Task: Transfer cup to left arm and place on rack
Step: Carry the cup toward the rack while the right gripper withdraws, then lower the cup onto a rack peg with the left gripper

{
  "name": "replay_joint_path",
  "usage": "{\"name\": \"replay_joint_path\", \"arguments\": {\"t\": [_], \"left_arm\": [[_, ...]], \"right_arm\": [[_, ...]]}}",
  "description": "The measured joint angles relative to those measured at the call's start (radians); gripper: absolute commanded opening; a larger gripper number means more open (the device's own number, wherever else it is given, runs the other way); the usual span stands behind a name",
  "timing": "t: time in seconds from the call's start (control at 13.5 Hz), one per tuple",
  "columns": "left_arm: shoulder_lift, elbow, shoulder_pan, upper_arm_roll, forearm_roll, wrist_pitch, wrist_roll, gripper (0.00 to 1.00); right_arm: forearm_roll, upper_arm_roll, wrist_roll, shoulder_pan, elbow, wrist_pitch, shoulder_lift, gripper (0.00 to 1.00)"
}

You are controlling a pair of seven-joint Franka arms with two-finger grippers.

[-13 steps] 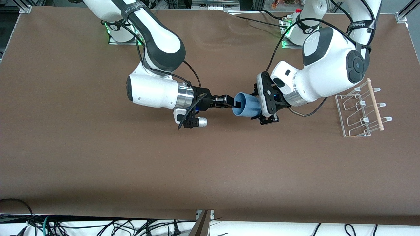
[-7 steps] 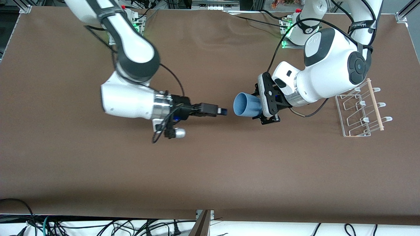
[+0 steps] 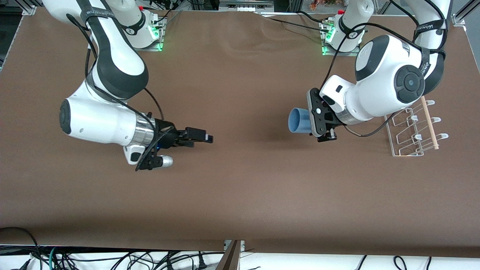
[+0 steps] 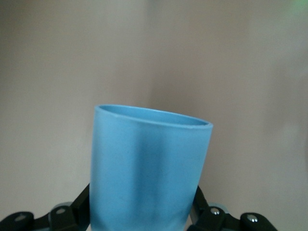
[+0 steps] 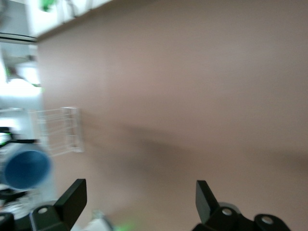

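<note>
The light-blue cup [image 3: 298,120] hangs on its side above the table, its mouth turned toward the right arm's end. My left gripper [image 3: 306,120] is shut on the cup's base half. In the left wrist view the cup [image 4: 149,168] fills the space between the black fingers [image 4: 77,211]. My right gripper [image 3: 208,138] is open and empty, over the table toward the right arm's end. Its wrist view shows wide-apart fingers [image 5: 72,196], the cup [image 5: 25,168] and the rack [image 5: 58,130]. The white wire rack [image 3: 407,129] with its wooden dowel [image 3: 428,122] stands beside the left arm.
Both arm bases [image 3: 148,35] [image 3: 332,37] sit at the table's edge farthest from the front camera, with green lights and cables. A cable loop [image 3: 365,132] hangs from the left wrist near the rack. Loose cables lie below the table's near edge.
The right gripper opened, let go of the cup's rim and drew back toward its own end of the table. The left arm carried the cup a little toward the rack.
</note>
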Motion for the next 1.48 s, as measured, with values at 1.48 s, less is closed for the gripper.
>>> {"name": "replay_joint_path", "arguments": {"t": [1.48], "left_arm": [[0.188, -0.034, -0.058, 0.018, 1.059, -0.737, -0.462, 0.14]], "right_arm": [[-0.685, -0.109, -0.004, -0.192, -0.156, -0.384, -0.44, 1.0]]}}
